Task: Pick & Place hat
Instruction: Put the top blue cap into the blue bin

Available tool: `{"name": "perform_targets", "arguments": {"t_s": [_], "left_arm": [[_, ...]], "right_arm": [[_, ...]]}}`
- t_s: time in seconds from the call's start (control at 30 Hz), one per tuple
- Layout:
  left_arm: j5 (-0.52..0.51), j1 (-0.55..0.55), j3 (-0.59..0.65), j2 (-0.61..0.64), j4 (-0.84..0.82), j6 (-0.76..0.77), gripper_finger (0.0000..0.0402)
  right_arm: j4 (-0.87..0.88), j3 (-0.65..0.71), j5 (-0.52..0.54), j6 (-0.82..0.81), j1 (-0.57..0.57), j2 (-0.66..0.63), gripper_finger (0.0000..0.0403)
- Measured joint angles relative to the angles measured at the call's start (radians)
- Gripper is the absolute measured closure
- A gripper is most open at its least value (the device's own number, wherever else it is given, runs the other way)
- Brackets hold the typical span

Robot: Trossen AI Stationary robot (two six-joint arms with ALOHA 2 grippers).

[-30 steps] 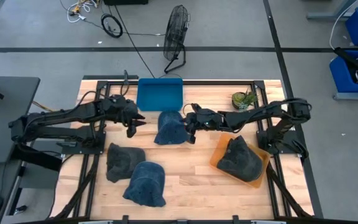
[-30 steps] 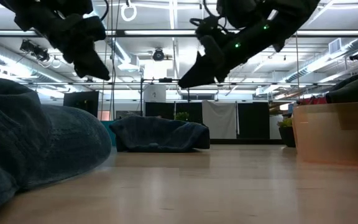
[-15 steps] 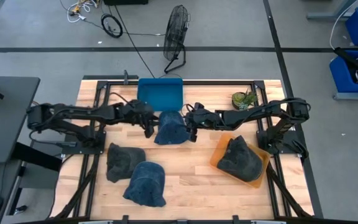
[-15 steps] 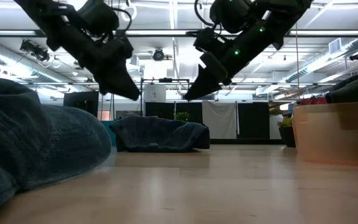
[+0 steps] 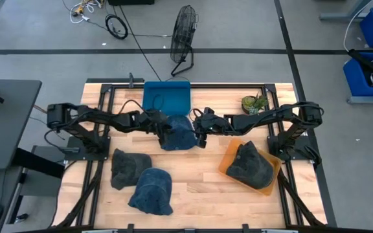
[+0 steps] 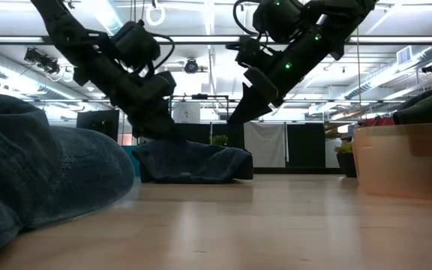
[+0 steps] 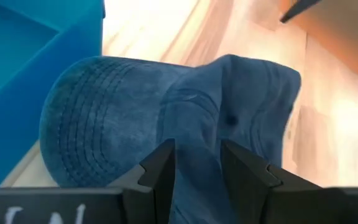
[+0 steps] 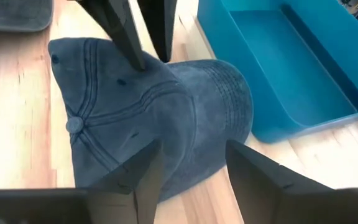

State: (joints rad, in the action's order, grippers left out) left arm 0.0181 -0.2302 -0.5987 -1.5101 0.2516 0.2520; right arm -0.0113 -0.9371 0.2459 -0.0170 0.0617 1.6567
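Observation:
A blue denim cap [image 5: 179, 134] lies on its brim and rim on the wooden table, just in front of the blue bin [image 5: 167, 97]; it also shows in the low view [image 6: 193, 161]. My left gripper [image 5: 162, 131] is open and sits at the cap's left side, fingertips down on the crown [image 6: 172, 135]. My right gripper [image 5: 201, 136] is open and hovers above the cap's right side [image 6: 238, 116], clear of it. In the right wrist view the cap [image 8: 166, 118] lies under my right gripper [image 8: 191, 168]. My left gripper is open, and both its fingertips [image 8: 138, 61] rest on the cap's crown [image 7: 194, 134], on the side toward the brim. The fingers slant down from the table's left. A ridge of cloth stands between them. The cap lies flat on the table.
A dark grey cap [image 5: 129, 169] and another blue cap [image 5: 153, 191] lie near the table's near left. An orange tray [image 5: 228, 162] at the right holds a dark cap [image 5: 251, 165]. A small plant [image 5: 254, 103] stands at the far right. Bare wood lies in the near middle.
My left gripper has swung toward the table's right and down, from above the table left of the cap onto the cap's crown, staying open. My right gripper has come down a little and opened wider above the cap's right side. The cap has not moved.

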Motion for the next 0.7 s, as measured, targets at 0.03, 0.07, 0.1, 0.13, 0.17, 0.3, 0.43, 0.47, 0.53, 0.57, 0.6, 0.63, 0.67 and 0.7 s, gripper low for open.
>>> {"name": "perform_targets", "arguments": {"t_s": [0.03, 0.07, 0.1, 0.13, 0.17, 0.3, 0.43, 0.47, 0.53, 0.57, 0.6, 0.63, 0.67, 0.7], "left_arm": [[0.0, 0.0, 0.0, -0.008, 0.004, 0.0, 0.0269], [-0.001, 0.0, 0.0, -0.017, 0.009, 0.0, 0.0269], [-0.003, 0.0, 0.0, -0.027, 0.012, 0.0, 0.0269], [-0.01, -0.001, 0.0, -0.036, 0.014, -0.001, 0.0269], [-0.018, -0.003, 0.0, -0.044, 0.014, -0.001, 0.0269], [-0.033, -0.007, -0.002, -0.087, 0.03, -0.009, 0.0274], [-0.034, -0.008, -0.003, -0.106, 0.036, -0.01, 0.0331], [-0.034, -0.008, -0.003, -0.105, 0.038, -0.011, 0.0356], [-0.034, -0.008, -0.002, -0.093, 0.039, -0.004, 0.0386], [-0.034, -0.008, -0.003, -0.082, 0.03, 0.0, 0.0388], [-0.031, -0.008, -0.007, -0.068, 0.017, 0.005, 0.0389], [-0.019, -0.006, -0.012, -0.053, 0.008, 0.014, 0.039], [-0.006, -0.002, -0.017, -0.033, 0.007, 0.023, 0.0391], [0.007, 0.002, -0.024, -0.008, 0.007, 0.02, 0.0393]], "right_arm": [[0.013, 0.0, 0.0, -0.001, 0.0, -0.004, 0.0225], [0.028, 0.0, 0.0, -0.001, 0.0, -0.009, 0.0227], [0.044, 0.0, -0.001, -0.002, 0.0, -0.018, 0.0229], [0.066, 0.0, -0.001, -0.003, -0.001, -0.029, 0.023], [0.087, 0.0, -0.001, -0.004, -0.004, -0.042, 0.0232], [0.172, 0.0, -0.003, -0.044, -0.016, -0.107, 0.0239], [0.239, 0.0, -0.002, -0.102, -0.031, -0.174, 0.0245], [0.256, 0.0, -0.002, -0.114, -0.034, -0.189, 0.0245], [0.267, 0.0, -0.002, -0.133, -0.037, -0.213, 0.0246], [0.27, 0.0, -0.002, -0.136, -0.037, -0.222, 0.0246], [0.273, 0.0, -0.002, -0.136, -0.037, -0.229, 0.0246], [0.274, 0.0, -0.002, -0.136, -0.037, -0.234, 0.0246], [0.274, 0.0, -0.002, -0.136, -0.037, -0.235, 0.0247], [0.274, 0.0, -0.001, -0.136, -0.037, -0.236, 0.0247]]}}
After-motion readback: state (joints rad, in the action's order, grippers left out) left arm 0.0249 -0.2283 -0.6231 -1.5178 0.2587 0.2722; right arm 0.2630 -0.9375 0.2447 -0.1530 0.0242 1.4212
